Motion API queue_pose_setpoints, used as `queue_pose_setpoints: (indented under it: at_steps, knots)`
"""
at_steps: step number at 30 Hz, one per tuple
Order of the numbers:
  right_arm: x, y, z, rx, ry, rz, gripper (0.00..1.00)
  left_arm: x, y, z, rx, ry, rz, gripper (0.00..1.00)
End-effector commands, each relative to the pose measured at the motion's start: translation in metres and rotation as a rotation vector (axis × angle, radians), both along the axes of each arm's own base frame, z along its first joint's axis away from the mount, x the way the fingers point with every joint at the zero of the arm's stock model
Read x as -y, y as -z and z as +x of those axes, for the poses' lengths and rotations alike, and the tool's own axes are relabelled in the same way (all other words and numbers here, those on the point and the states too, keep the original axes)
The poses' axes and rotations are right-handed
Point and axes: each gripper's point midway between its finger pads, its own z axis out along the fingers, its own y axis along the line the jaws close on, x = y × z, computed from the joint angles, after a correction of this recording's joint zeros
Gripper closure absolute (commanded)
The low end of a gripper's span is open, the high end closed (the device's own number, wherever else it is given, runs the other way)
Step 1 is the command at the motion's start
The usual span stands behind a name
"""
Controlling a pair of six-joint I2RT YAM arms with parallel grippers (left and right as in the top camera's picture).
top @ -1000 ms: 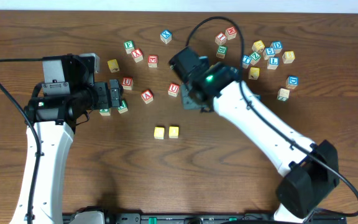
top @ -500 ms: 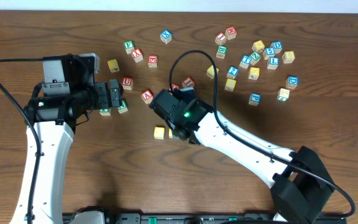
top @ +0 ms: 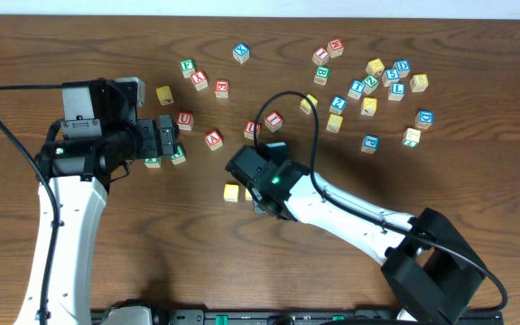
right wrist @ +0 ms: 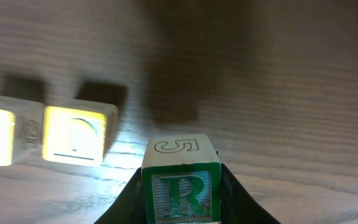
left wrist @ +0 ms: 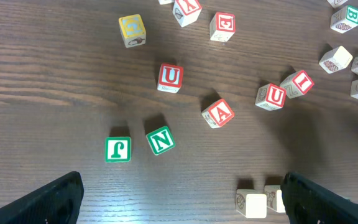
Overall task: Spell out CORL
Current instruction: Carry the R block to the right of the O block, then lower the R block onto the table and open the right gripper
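Note:
Two yellow-faced cubes (right wrist: 79,134) lie side by side on the wooden table, the left one (top: 231,191) showing from overhead and the other mostly under my right wrist. My right gripper (right wrist: 181,182) is shut on the white cube with the green R (right wrist: 181,194), held just right of the yellow pair and slightly nearer the camera. I cannot tell whether the R cube touches the table. In the left wrist view the yellow pair (left wrist: 252,203) sits by the right finger of my left gripper (left wrist: 185,208), which is open and holds nothing. No blue L can be read.
Red-lettered U (left wrist: 170,76) and A (left wrist: 217,112) cubes and green N (left wrist: 160,140) and J (left wrist: 117,149) cubes lie ahead of the left gripper. A scattered cluster of blue, green and yellow cubes (top: 386,81) fills the back right.
My right arm has swung from the back of the table toward the front left, carrying the R cube down beside the yellow pair. The left arm has not moved.

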Motion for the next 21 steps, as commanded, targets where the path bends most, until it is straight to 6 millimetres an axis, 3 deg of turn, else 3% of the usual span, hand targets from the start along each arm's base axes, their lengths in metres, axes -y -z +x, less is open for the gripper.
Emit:
queue_pose_setpoints:
  at_steps: [1, 21]
  knots:
    - [0.003, 0.005, -0.005, 0.002, 0.034, 0.019, 0.99, -0.003, -0.008, 0.004, 0.024, 0.006, 0.014, 0.0]
    - [-0.003, 0.015, -0.001, 0.027, 0.035, 0.06, 0.99, -0.003, -0.008, 0.004, 0.024, 0.006, 0.014, 0.0]
